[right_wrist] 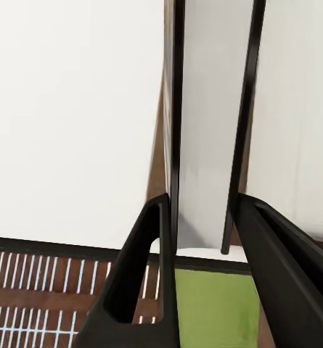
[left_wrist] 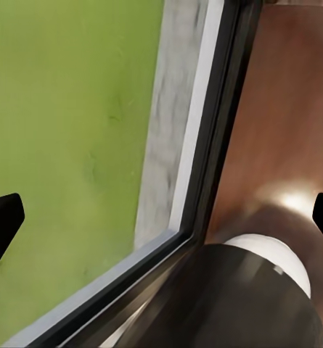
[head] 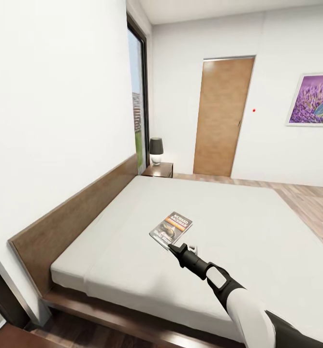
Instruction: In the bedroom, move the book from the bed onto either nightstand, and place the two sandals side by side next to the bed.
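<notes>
The book [head: 171, 228], dark with an orange band, sits near the middle of the off-white bed [head: 239, 217]. My right gripper [head: 174, 247] reaches in from the lower right and is shut on the book's near edge. In the right wrist view its two black fingers [right_wrist: 143, 275] press on either side of the book's light page edge [right_wrist: 205, 109]. I cannot tell whether the book still touches the mattress. The nightstand [head: 159, 170] stands at the far end of the headboard [head: 79, 208]. My left gripper [left_wrist: 161, 221] is open and holds nothing. The sandals are out of view.
A dark-shaded lamp [head: 155, 149] stands on the nightstand. A tall window [head: 138, 106] is beside it and a brown door [head: 223, 116] is in the far wall. Wood floor [head: 306, 203] runs along the bed's right. Below my left gripper are a window frame [left_wrist: 197, 181], a glossy reddish-brown surface [left_wrist: 292, 109] and a lamp [left_wrist: 255, 290].
</notes>
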`<state>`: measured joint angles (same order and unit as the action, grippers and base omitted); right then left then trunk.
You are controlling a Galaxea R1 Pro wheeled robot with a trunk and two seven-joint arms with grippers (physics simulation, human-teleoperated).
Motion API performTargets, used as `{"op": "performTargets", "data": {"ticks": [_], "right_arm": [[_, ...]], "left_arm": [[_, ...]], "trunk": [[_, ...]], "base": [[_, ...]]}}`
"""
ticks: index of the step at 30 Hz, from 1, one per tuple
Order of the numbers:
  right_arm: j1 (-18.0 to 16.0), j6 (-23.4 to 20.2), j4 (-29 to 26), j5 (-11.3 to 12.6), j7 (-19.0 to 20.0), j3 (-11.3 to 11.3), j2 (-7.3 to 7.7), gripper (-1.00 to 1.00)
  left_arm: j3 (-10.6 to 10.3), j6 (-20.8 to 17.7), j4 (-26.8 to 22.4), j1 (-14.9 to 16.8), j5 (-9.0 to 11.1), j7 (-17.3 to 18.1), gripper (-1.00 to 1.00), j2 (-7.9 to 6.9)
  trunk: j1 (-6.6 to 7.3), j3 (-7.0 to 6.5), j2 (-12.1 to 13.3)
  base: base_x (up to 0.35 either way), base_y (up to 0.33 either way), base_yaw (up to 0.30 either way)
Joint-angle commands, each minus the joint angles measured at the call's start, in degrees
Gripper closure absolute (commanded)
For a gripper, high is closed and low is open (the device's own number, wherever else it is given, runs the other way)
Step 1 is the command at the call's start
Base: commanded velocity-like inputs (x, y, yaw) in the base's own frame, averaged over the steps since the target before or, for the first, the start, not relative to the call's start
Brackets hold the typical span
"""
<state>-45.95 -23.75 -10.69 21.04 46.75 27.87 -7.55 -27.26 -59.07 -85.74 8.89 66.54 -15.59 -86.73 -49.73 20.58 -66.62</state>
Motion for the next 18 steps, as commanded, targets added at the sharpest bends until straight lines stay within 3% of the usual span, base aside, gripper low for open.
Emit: {"op": "performTargets", "data": {"ticks": [1,18], "right_arm": [[-0.02,-0.43,-0.04,0.31,0.01,0.10,-0.01,1.00],[-0.02,-0.48,-0.04,0.31,0.01,0.16,-0.01,1.00]], "left_arm": [[-0.42,-0.08,-0.04,0.33,0.61,-0.62,-1.00,-0.03],[-0.42,-0.15,-0.06,0.33,0.64,-2.60,-1.00,0.86]], "trunk": [[0.22,-0.12,0.37],[3.96,-3.17,7.19]], "base": [[0.000,0.000,0.000],[0.000,0.000,0.000]]}}
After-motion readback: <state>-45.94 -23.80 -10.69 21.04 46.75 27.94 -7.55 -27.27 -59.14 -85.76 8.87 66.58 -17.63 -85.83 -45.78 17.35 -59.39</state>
